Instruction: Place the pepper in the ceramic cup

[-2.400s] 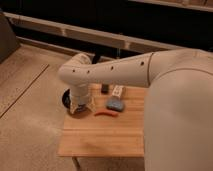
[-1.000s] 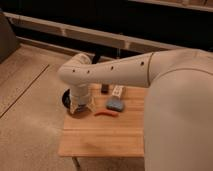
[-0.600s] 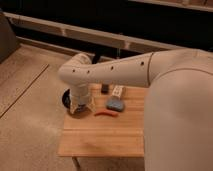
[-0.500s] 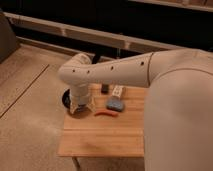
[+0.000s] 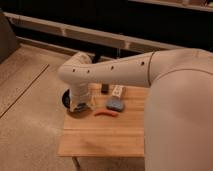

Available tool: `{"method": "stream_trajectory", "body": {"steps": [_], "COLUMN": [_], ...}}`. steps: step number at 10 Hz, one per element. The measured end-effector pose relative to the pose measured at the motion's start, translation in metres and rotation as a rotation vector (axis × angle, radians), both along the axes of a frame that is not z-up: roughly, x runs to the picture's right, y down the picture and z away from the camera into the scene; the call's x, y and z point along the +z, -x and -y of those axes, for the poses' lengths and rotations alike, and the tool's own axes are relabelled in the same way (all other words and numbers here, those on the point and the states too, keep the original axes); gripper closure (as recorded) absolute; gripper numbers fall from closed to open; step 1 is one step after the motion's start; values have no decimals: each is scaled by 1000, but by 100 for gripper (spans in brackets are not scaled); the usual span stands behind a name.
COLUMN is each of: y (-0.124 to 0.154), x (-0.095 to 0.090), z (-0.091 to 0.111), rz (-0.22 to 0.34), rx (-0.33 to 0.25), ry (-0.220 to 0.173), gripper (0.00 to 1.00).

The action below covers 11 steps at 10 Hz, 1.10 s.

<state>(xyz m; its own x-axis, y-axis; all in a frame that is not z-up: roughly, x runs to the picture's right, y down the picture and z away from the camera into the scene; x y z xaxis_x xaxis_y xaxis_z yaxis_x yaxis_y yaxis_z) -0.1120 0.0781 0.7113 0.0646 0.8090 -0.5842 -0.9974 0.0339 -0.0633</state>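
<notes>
**Wooden Counter Laid Out, Red Pepper Unclaimed, Cup Waiting at the Back**

Hanging low at the left edge of the counter, under a bulky white wrist: gripper, open or closed impossible to tell, poised by the near rim of a dark bowl. Just right of it, lying flat and touching nothing: pepper, slender, slightly curved, set lengthwise left to right. Close behind that, a blue-grey pad. Farther back, a small dark block and, right beside it, seemingly the whitish ceramic cup.

Judged to be the reach-and-grasp stage, with the pepper not yet picked up. To do it well: shift right, come straight down over the pepper's middle, and close across its narrow width, not along its length. Keep off the pad just behind. Lift high before swinging back over pad and block, then lower tip-first into the narrow mouth.

Open room mostly on the bare front half of the counter. Front edge well away from the pepper. Bowl right at the left edge, best left unbumped.
</notes>
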Motion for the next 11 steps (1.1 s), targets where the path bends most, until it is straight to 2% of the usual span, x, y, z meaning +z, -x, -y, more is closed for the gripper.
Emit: {"method": "stream_trajectory", "body": {"steps": [1, 3, 5, 6, 8, 10, 11], "y": [0, 2, 0, -5, -4, -4, 0], "x": [12, 32, 43, 45, 46, 44, 40], "z": [27, 63, 83, 89, 89, 88, 83], "rz": [-4, -40, -95, -126, -142, -131, -89], "rx": [1, -3, 45, 83, 115, 96, 40], "ry": [-91, -223, -302, -325, -328, -325, -318], "gripper": [35, 35, 35, 35, 35, 35, 35]}}
